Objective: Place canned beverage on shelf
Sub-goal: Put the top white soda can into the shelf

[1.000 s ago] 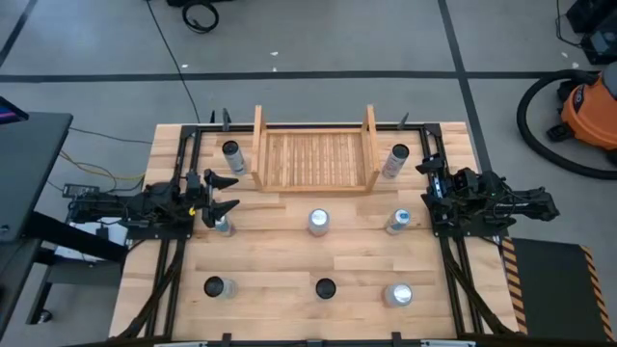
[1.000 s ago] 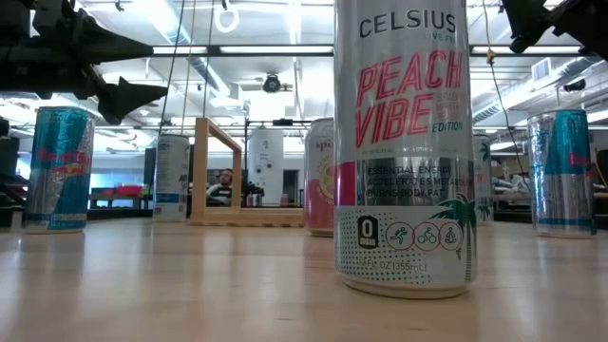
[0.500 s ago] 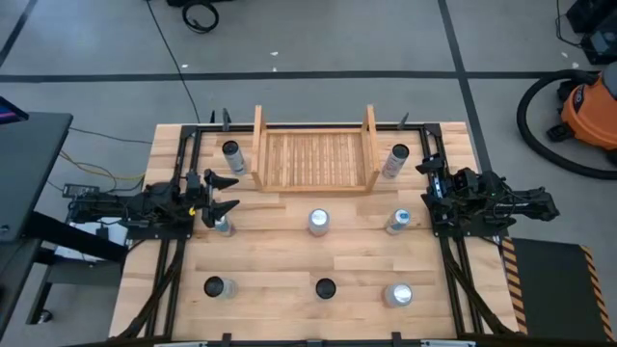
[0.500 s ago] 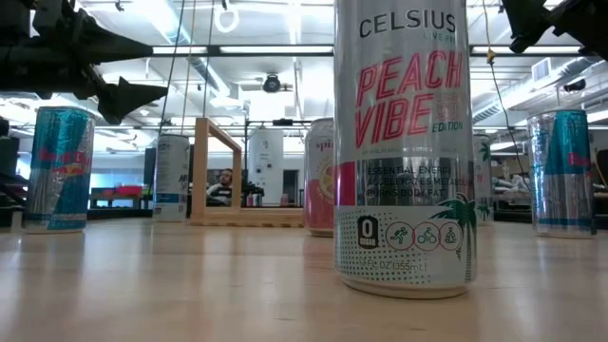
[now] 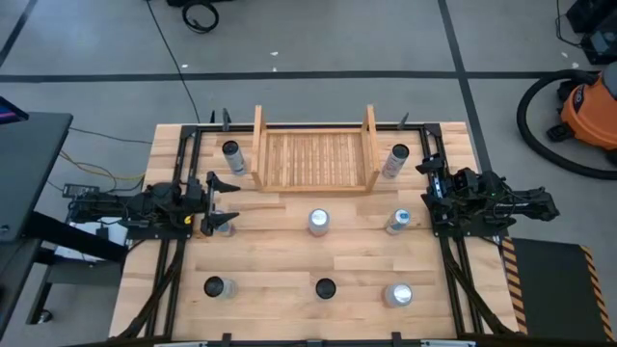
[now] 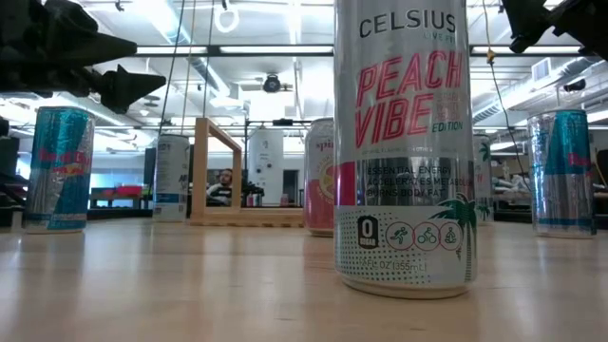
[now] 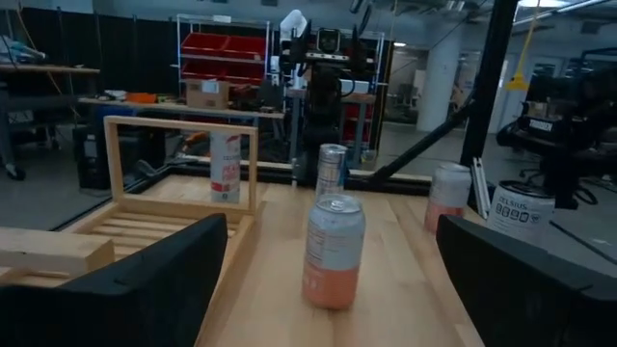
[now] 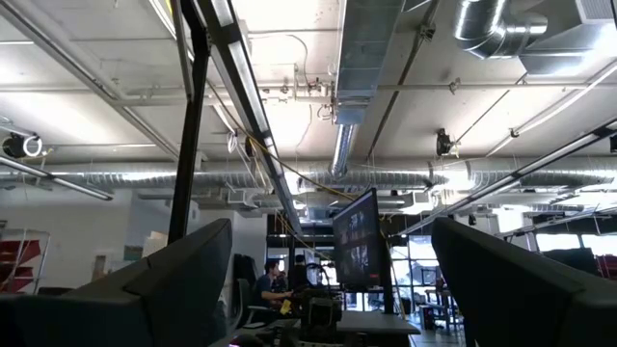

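Note:
The light wooden shelf (image 5: 313,159) stands at the table's far middle, with no can in it; its side board shows in the left wrist view (image 7: 180,123). Several cans stand upright on the table around it. My left gripper (image 5: 229,203) is open and empty, level, above a blue can (image 6: 57,169) at the table's left, and points toward the table's right. A pink can (image 7: 333,253) at the table's middle (image 5: 318,222) stands ahead of it. My right gripper (image 5: 431,185) is open and empty at the table's right, tilted up toward the ceiling.
Cans stand left (image 5: 231,154) and right (image 5: 393,161) of the shelf, one at the right (image 5: 397,222), and three along the near edge (image 5: 214,287), (image 5: 325,287), (image 5: 398,294). The tall Celsius can (image 6: 404,142) fills the low view. An orange vacuum (image 5: 588,111) stands on the floor.
My left gripper has rolled about its wrist, so its two fingers now lie more level. From above, its near finger now lies over the blue can. The cans and my right arm have kept still.

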Robot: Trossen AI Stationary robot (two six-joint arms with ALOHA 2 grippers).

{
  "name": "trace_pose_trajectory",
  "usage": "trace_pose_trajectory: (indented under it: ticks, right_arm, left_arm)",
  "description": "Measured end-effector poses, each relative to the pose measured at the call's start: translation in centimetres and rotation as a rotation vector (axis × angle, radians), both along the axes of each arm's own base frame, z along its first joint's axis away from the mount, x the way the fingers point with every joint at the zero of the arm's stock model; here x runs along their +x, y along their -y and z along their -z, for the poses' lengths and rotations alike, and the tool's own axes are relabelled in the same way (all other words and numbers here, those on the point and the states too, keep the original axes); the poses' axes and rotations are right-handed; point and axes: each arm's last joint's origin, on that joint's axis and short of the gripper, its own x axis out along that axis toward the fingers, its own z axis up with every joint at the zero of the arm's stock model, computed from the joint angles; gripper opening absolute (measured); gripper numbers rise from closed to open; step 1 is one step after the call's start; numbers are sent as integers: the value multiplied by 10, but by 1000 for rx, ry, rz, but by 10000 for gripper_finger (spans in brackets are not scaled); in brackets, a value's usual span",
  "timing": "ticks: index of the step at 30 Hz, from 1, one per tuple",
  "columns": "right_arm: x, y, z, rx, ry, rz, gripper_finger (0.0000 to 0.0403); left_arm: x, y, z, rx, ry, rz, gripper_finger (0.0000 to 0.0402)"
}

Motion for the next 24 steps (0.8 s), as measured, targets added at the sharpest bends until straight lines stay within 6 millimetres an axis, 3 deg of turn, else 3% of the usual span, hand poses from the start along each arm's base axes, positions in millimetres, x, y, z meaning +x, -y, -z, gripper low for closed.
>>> trace_pose_trajectory:
  ticks: [11, 24]
  right_arm:
    - [0, 0, 0, 0, 0, 0, 367]
    - [0, 0, 0, 0, 0, 0, 367]
  left_arm:
    - [0, 0, 5, -137, -46, 15, 388]
    - [0, 0, 4, -167, -33, 4, 399]
